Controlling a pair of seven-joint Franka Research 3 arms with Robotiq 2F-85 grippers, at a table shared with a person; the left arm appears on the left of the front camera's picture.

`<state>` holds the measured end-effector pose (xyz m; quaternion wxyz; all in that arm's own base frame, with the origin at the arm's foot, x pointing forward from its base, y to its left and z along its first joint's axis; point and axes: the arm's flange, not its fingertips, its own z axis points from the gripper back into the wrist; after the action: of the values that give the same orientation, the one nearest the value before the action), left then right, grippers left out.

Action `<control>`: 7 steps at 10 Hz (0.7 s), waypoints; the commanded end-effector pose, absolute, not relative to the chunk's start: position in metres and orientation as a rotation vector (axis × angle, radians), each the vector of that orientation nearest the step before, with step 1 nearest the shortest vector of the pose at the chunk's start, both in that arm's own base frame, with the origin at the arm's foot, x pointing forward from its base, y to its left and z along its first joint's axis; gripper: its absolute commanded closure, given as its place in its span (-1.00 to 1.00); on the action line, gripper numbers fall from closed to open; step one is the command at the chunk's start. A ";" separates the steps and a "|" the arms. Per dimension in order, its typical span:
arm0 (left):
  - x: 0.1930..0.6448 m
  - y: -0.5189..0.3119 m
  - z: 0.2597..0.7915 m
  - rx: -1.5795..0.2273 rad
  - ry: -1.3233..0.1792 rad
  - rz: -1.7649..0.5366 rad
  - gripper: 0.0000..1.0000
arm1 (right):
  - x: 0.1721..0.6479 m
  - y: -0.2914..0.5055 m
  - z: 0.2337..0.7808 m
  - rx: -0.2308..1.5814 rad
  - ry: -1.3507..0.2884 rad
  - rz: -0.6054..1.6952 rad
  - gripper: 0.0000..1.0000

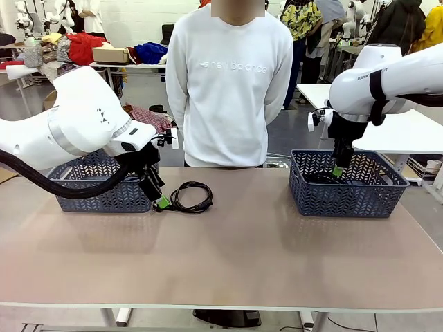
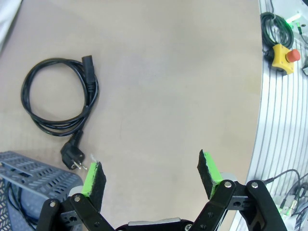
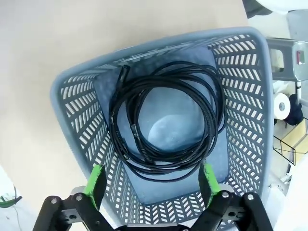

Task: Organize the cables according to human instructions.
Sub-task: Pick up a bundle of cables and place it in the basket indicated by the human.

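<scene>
On the table (image 1: pixel 228 263), between two grey baskets, the lot stands as follows.

Item, right basket (image 1: pixel 346 197): holds coiled black cables (image 3: pixel 166 125) lying flat on its floor, loops overlapping; how many coils cannot be told. The right gripper (image 3: pixel 151 180) hangs over this basket, pointing down at the coils, its green pads (image 3: pixel 95 180) spread wide with nothing between them. The drop into this basket appears done.

Item, loose cable (image 1: pixel 190 197): one round coil on the bare tabletop, just beside the left basket (image 1: pixel 104 190), plug ends showing at its edge. The left wrist view also glimpses something dark inside that basket's corner, too little to name.

Item, left gripper (image 1: pixel 158 196): well above the table near the loose coil, fingers apart and empty; not touching the cord.

Item, person (image 1: pixel 232 90): standing at the far side, arms down, hands hidden.

Step in hand, as judged: collecting the last cable off the table. Next move would call for the left gripper to shift over the coil, straddle a strand, close on it, and lift it toward whichever basket the person indicates.
</scene>
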<state>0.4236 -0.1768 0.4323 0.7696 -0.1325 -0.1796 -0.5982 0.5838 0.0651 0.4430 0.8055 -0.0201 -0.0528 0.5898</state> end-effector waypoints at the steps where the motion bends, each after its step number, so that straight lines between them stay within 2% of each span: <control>1: 0.422 -0.176 0.433 -0.284 -0.391 -1.295 -1.00 | 0.581 0.061 0.442 -0.014 -0.118 1.269 -1.00; 6: 0.422 -0.176 0.433 -0.284 -0.391 -1.295 -1.00 | 0.584 0.065 0.440 -0.039 -0.107 1.259 -1.00; 7: 0.422 -0.176 0.433 -0.284 -0.391 -1.295 -1.00 | 0.577 0.071 0.443 -0.014 -0.155 1.211 -1.00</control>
<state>0.4236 -0.1768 0.4323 0.7696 -0.1325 -0.1796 -0.5982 0.5841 0.0667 0.4410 0.8087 -0.0158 -0.0535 0.5855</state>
